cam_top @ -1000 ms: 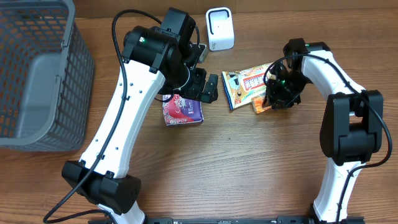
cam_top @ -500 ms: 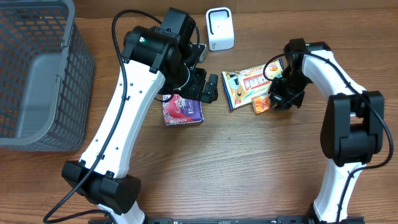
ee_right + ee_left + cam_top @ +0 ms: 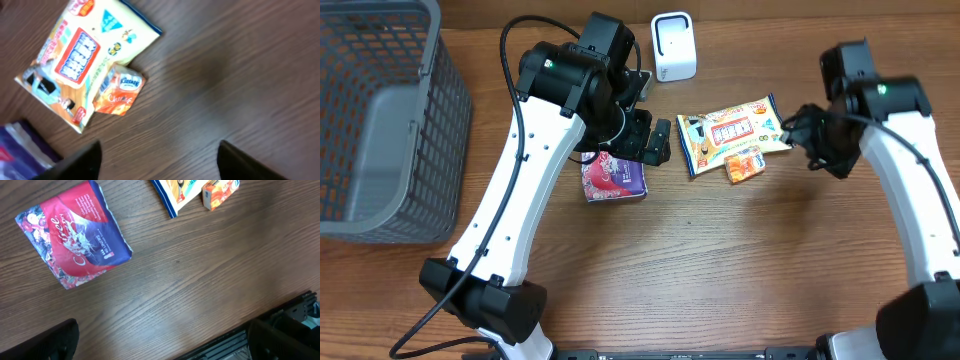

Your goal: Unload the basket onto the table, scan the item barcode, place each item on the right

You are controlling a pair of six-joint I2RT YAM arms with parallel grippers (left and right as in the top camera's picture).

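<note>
Landmark: the white scanner point(image 3: 673, 46) is standing at the far edge of the table point(image 3: 720, 280), window facing the arms; every place below is given from it.
Task's thing: the yellow snack packet point(image 3: 730, 130) is lying flat, nearer the robot than the scanner and to its right. The small orange packet point(image 3: 744, 165) is touching the packet's near edge. Either could be the item to scan, and neither barcode is readable.
Second candidate: the purple pouch point(image 3: 614, 178) is lying flat, nearer than the scanner and slightly to its left, well apart from the two packets.
Right gripper point(image 3: 160, 162): it is hanging right of the scanner, just beyond the yellow packet's right end. Its fingers are standing well apart with only bare wood between them, so it is holding nothing.
Left gripper point(image 3: 650, 140): it is hovering nearer than the scanner, above the pouch's far edge. The pincer is spread wide and empty, probably so it can drop over the pouch.
Basket: the grey basket point(image 3: 380, 120) is sitting far left of the scanner, likely waiting for scanned goods.
Reading: nothing is being presented to the scanner, so picking up is probably the step in hand.
</note>
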